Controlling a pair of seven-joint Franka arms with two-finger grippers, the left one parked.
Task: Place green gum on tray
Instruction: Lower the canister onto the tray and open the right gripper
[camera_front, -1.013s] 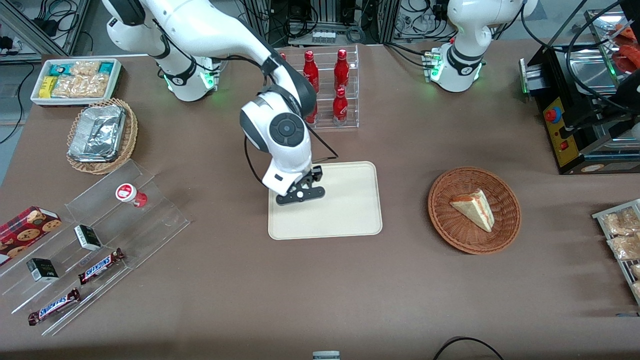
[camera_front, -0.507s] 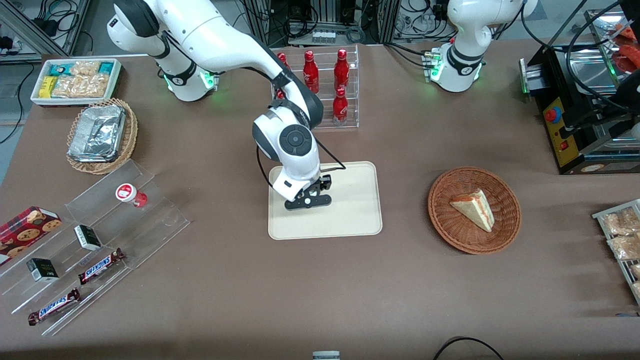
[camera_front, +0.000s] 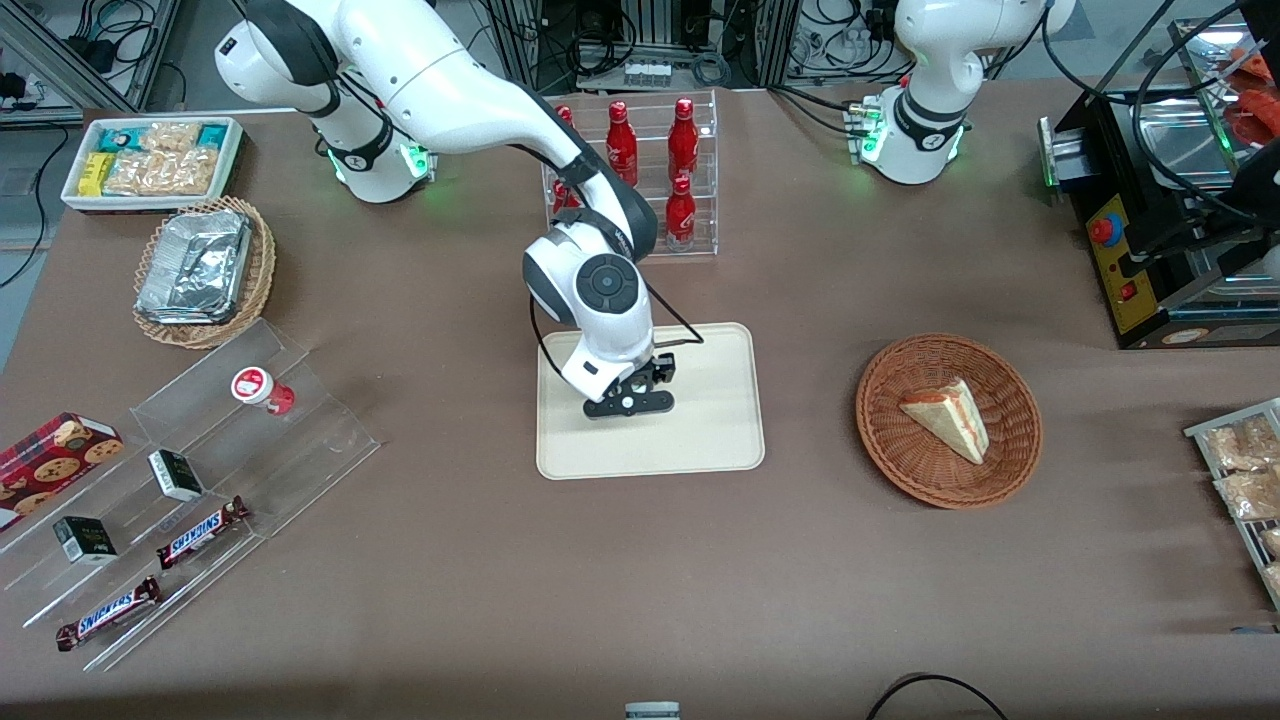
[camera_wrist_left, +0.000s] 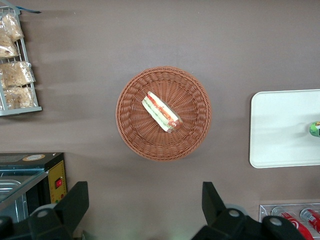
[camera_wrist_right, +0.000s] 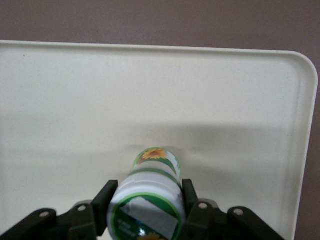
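My right gripper is over the cream tray, about at its middle. In the right wrist view the gripper is shut on the green gum, one finger on each side of its white lid end. The gum's green-yellow body points down at the tray, low over it; I cannot tell if it touches. In the front view the gum is hidden under the hand. The left wrist view shows a bit of the gum above the tray.
A red-lidded canister stands on a clear stepped stand with Snickers bars, toward the working arm's end. A rack of red bottles is farther from the camera than the tray. A wicker basket with a sandwich lies toward the parked arm's end.
The right arm has moved a little along the tray to about its middle, gum still in the gripper, and has come down a little.
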